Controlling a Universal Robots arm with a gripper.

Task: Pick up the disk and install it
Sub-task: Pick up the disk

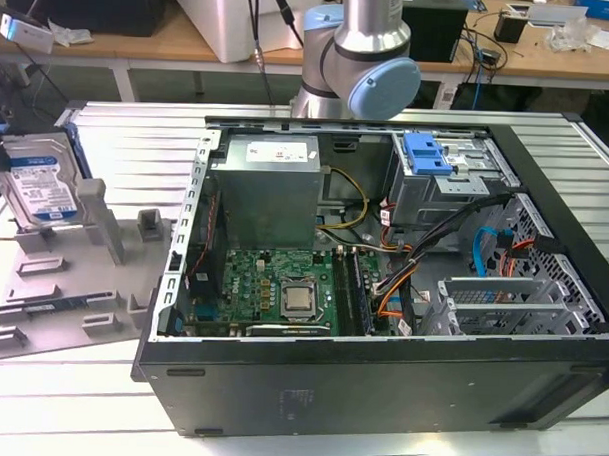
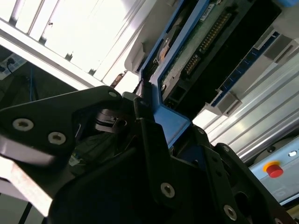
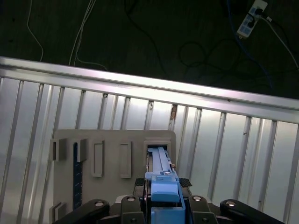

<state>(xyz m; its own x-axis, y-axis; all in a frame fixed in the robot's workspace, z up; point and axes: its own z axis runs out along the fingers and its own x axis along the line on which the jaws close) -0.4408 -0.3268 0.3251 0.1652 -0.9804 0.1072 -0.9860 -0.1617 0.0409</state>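
The disk [image 1: 38, 184], a silver drive with a blue-and-white label in a blue carrier rail, stands upright at the far edge of the exterior view's left, on the grey holder [image 1: 76, 310]. In the first wrist view I see the disk [image 3: 161, 179] edge-on over a slot of the holder [image 3: 112, 156], with my gripper [image 3: 162, 185] closed on its blue rail from both sides. The second wrist view shows the black fingers [image 2: 145, 121] clamped on the rail and the disk's [image 2: 196, 51] green circuit side. Whether the disk rests in the slot or is lifted, I cannot tell.
The open computer case [image 1: 379, 386] lies to the exterior view's right of the holder, with a grey power supply [image 1: 271, 187], a motherboard [image 1: 282, 287] and a blue bracket [image 1: 427, 152] in the drive bay. The arm's base [image 1: 356, 50] stands behind it. A red button [image 2: 274, 170] shows beside the slatted table.
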